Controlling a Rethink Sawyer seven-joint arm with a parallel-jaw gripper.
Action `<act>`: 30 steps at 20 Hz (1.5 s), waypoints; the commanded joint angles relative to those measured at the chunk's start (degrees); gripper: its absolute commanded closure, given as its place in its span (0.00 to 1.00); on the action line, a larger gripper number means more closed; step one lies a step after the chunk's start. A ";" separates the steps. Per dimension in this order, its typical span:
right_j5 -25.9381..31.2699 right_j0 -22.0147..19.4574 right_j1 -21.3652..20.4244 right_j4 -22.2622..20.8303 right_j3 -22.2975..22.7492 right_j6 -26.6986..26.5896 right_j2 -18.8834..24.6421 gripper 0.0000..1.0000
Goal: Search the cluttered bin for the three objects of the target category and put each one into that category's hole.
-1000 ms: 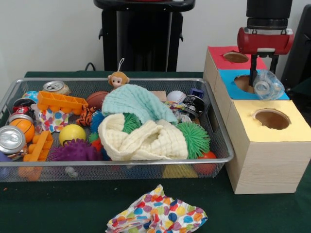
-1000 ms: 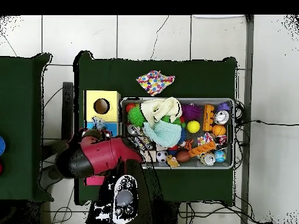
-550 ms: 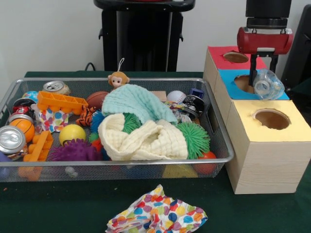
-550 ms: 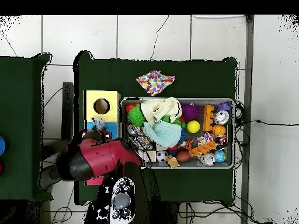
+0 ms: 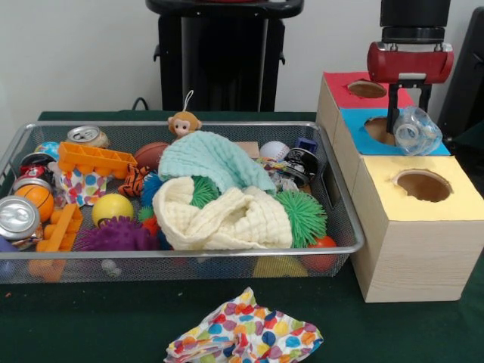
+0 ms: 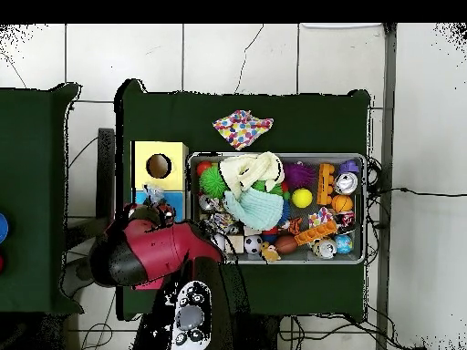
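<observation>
No higher than a second ago, the gripper (image 5: 406,113) is clamped on a crumpled clear plastic bottle (image 5: 417,130) beside the blue-topped box's hole (image 5: 380,129) — not yet dropped. How many went in already, I cannot tell. The cluttered wire-mesh bin (image 5: 342,215) sits on a dark green table (image 5: 91,321); white tiled floor (image 6: 228,55) beyond.
</observation>
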 commanded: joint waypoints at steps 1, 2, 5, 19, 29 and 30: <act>3.74 -1.68 2.89 -2.95 6.78 2.95 0.11 1.00; 3.72 -1.84 2.85 -3.05 6.85 2.81 0.17 1.00; 4.94 -2.30 2.11 -3.10 6.77 2.00 0.37 1.00; 8.83 -4.85 -0.22 -3.05 6.90 -0.51 2.17 1.00; 2.40 -2.53 2.43 -4.18 8.19 3.11 -0.11 1.00; 2.25 -2.36 2.48 -4.07 8.35 3.39 -0.30 1.00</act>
